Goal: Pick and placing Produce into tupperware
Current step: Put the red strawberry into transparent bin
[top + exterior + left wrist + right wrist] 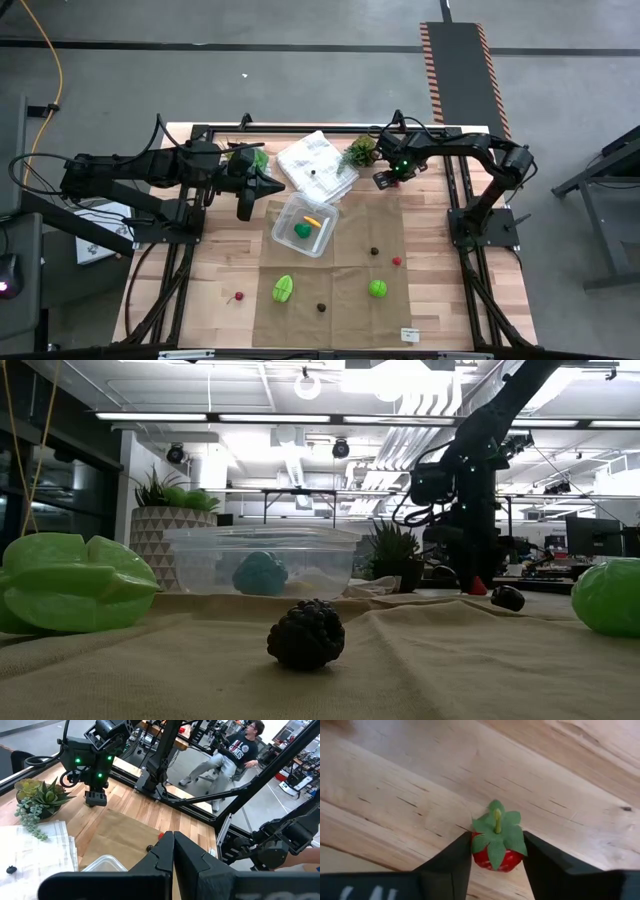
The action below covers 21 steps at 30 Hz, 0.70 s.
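The clear tupperware [305, 226] stands on the brown cloth and holds a green piece [303, 231] and a yellow-orange piece [313, 220]; it also shows in the low view [262, 558]. My right gripper [385, 180] is at the far right of it over bare wood, shut on a red toy strawberry [496, 851]. My left gripper [278, 186] is shut and empty, above the tupperware's far-left corner. On the cloth lie a green starfruit [283, 289], a green fruit [377, 288], a dark brown piece [321, 308], a dark piece [374, 252], a red piece [397, 261] and a cherry [238, 297]. My right gripper pinches the strawberry's red body [485, 860] between its two fingers, one on each side. The fingers come from above, pointing down. The strawberry sits upright with its green leaves and stem up; whether its underside rests on the wood, I cannot tell.
A folded white cloth lies beyond the tupperware, between two potted plants [248, 158] [360, 152]. A black frame runs along the table's edges. A person sits in the room beyond the table [235, 750].
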Available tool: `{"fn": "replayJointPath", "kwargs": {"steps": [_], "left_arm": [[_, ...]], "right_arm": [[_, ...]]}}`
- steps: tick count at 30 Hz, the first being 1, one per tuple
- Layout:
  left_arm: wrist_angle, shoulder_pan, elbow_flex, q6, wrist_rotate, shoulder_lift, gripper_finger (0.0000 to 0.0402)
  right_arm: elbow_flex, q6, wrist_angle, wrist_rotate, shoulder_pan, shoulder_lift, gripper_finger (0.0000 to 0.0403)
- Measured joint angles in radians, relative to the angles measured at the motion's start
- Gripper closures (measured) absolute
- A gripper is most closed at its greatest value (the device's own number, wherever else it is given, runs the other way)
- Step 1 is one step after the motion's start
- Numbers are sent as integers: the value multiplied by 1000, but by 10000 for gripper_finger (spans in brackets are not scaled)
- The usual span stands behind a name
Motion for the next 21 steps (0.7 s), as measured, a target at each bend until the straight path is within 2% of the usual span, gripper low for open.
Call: {"fn": "replayJointPath", "kwargs": {"steps": [5,21], "left_arm": [[0,0,0,0,0,0,401],[-1,0,0,0,0,0,401]], "right_arm": [[0,0,0,0,0,-1,273],[0,-8,-29,6,0,-39,276]]}}
